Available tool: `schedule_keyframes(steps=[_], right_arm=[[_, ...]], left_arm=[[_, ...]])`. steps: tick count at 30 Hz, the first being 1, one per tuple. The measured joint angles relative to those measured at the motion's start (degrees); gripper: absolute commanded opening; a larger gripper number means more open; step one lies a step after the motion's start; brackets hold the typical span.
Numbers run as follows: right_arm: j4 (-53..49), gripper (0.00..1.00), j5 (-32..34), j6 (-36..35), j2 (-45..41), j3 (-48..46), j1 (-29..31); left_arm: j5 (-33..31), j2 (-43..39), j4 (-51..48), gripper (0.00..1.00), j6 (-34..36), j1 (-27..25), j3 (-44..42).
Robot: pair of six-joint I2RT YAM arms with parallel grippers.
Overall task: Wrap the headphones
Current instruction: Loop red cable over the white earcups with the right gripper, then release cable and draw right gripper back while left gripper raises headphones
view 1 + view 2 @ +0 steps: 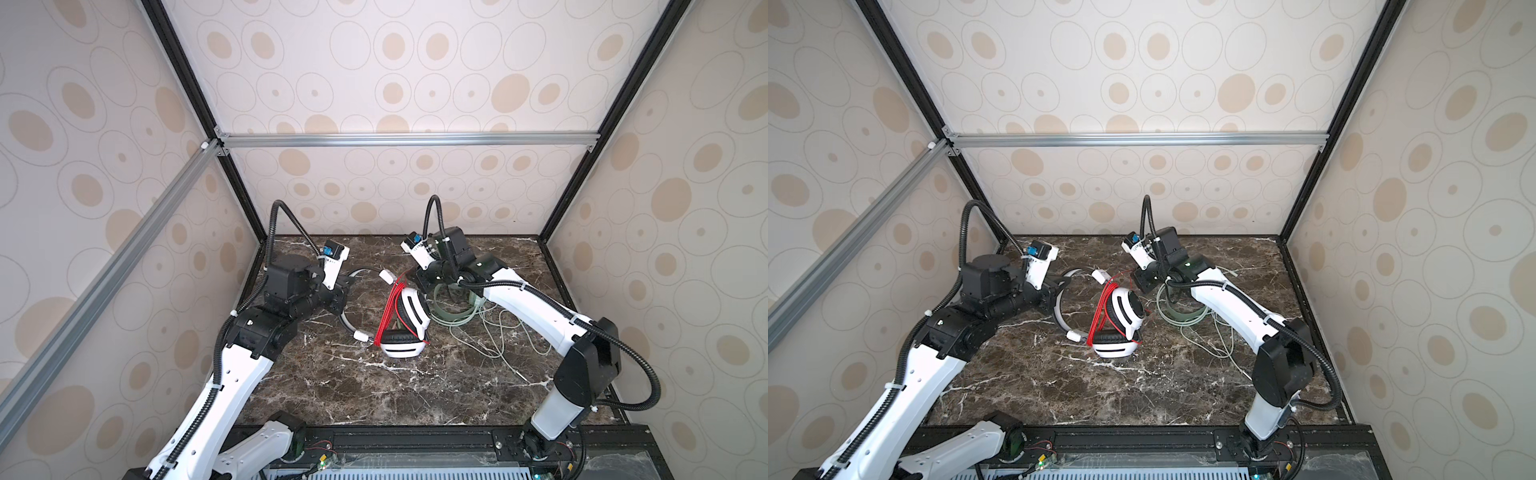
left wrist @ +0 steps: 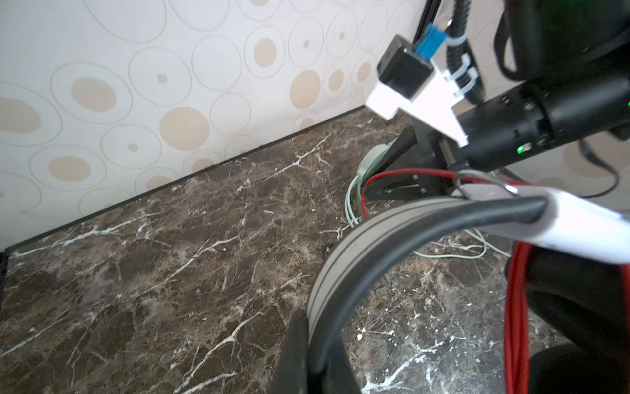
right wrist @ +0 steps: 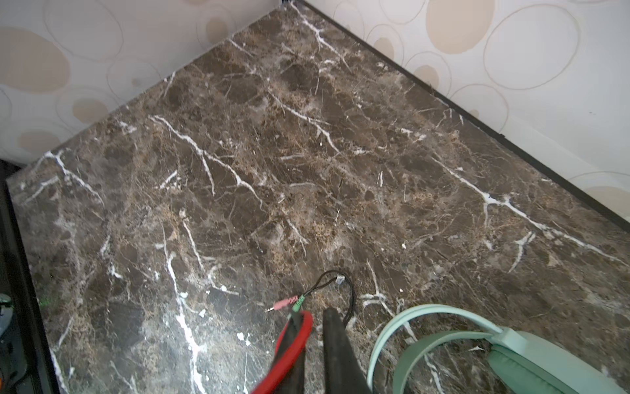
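Left jaws clamped on white headset band; right jaws slightly parted, red cable looped over one.

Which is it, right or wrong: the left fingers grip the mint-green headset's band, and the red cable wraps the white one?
Partly wrong: the left fingers grip the white headset's band, as the left wrist view shows; the red cable does wrap it.

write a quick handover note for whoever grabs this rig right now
Left gripper shut on the white headphones' headband. Right gripper slightly open, red cable looped over one jaw.
Done: red cable wound in many turns around the white set; its plugs lie loose on the table.
Left: tuck that end; mint-green headphones beside it, pale green cable sprawled unwrapped.
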Motion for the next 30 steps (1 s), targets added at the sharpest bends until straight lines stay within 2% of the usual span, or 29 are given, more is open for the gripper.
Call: schedule_keyframes(steps=[6, 10, 21, 30], right_arm=[[10.19, 0.18, -3.28, 3.89, -3.13, -6.69, -0.5], [17.62, 0.2, -5.46, 7.04, -5.16, -12.33, -0.5], [30.91, 0.22, -15.72, 16.2, -4.66, -16.2, -0.52], [37.0, 0.34, -16.33, 20.81, -3.17, -18.64, -0.5]], left_arm=[[2.67, 2.4, -0.72, 0.0, -1.84, -0.02, 7.96], [3.41, 2.8, -0.35, 0.0, -3.28, -0.02, 9.77], [4.94, 5.7, 1.73, 0.0, -6.75, -0.02, 16.81], [6.97, 6.99, 3.37, 0.0, -9.09, -0.02, 19.91]])
